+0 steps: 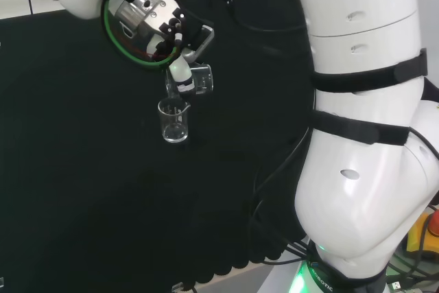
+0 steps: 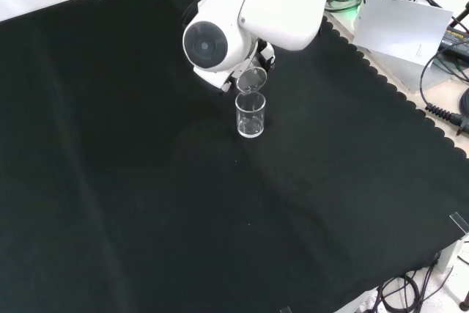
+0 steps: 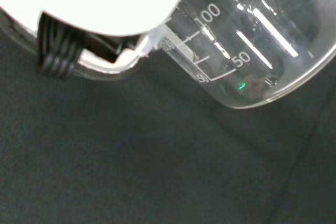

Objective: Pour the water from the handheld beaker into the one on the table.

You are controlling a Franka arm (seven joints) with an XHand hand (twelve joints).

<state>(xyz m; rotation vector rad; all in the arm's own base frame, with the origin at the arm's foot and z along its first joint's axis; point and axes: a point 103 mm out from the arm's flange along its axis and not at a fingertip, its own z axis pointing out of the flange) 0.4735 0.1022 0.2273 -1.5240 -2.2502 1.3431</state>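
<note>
A small clear beaker (image 1: 174, 122) stands upright on the black cloth, also seen in the front view as the clear beaker (image 2: 250, 115) just below the arm's white link. The hand (image 1: 180, 73) is shut on a second clear beaker (image 1: 197, 79), which is tipped over on its side with its lip above the standing one. From the front this held beaker (image 2: 250, 80) hangs tilted right over the other's mouth. Close up in the wrist view, the held beaker (image 3: 252, 40) shows printed scale marks beside a white part of the hand (image 3: 94, 3). Whether water is flowing I cannot tell.
The arm's big white links (image 1: 363, 135) rise at the right of the head view. The cloth's scalloped edge (image 2: 396, 86) runs down the right of the front view, with a white sheet (image 2: 403, 27) and cables (image 2: 447, 100) beyond it.
</note>
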